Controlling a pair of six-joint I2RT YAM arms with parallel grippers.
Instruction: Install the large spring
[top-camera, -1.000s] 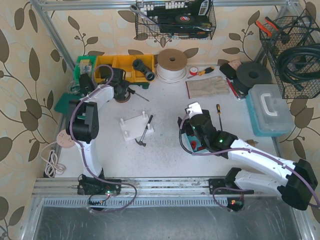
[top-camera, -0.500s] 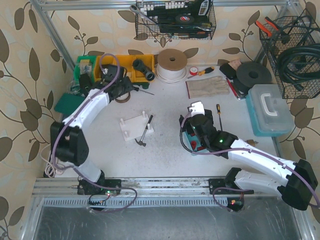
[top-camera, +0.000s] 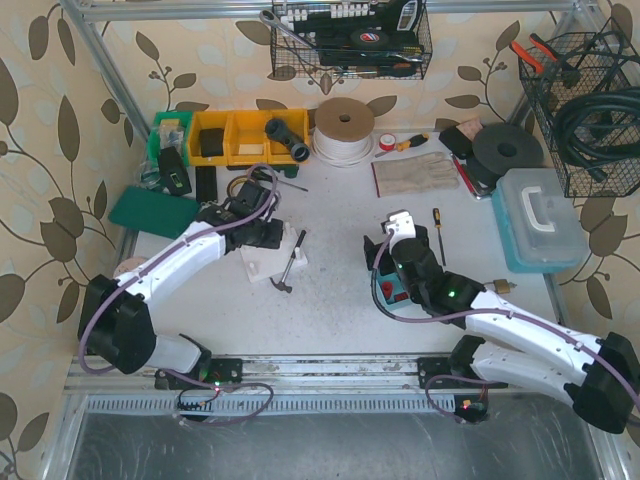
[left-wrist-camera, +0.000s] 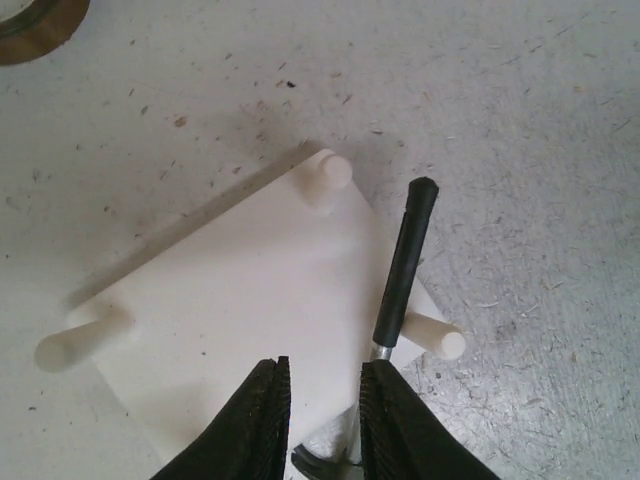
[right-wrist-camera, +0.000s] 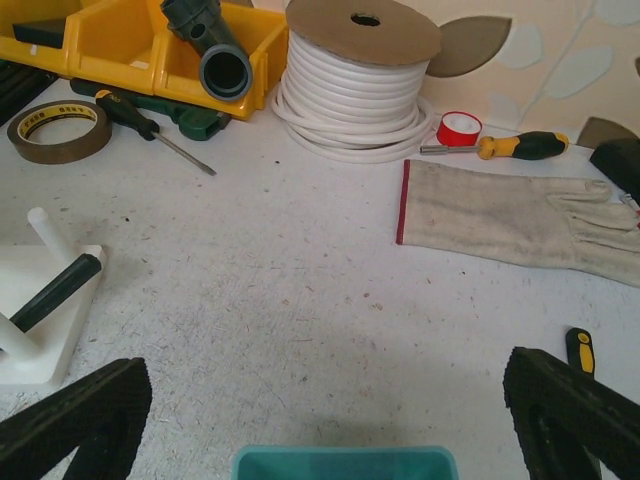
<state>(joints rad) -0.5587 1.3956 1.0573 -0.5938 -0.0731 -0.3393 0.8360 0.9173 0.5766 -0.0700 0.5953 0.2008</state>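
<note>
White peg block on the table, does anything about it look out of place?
Yes. A small hammer lies on the white peg block, its black handle resting along one edge between two pegs, its head off the block on the table. A stray tool on the fixture looks odd.

Right end effector (right-wrist-camera: 322, 400) fingers (right-wrist-camera: 75, 420) spread wide, nothing between them, over the gray desk (right-wrist-camera: 300, 270). Teal box (right-wrist-camera: 345, 462) rim at bottom center. Left edge: white peg block (right-wrist-camera: 45, 340) with a black handle (right-wrist-camera: 55, 292) lying across it. Far side: yellow bins (right-wrist-camera: 110, 40), black pipe fitting (right-wrist-camera: 215, 55) in one, brown tape roll (right-wrist-camera: 58, 130), black-handled screwdriver (right-wrist-camera: 150, 130), white cable spool (right-wrist-camera: 355, 85), red tape roll (right-wrist-camera: 458, 128), yellow-black screwdriver (right-wrist-camera: 510, 147). Work glove (right-wrist-camera: 520, 215) lies flat at right.
</note>
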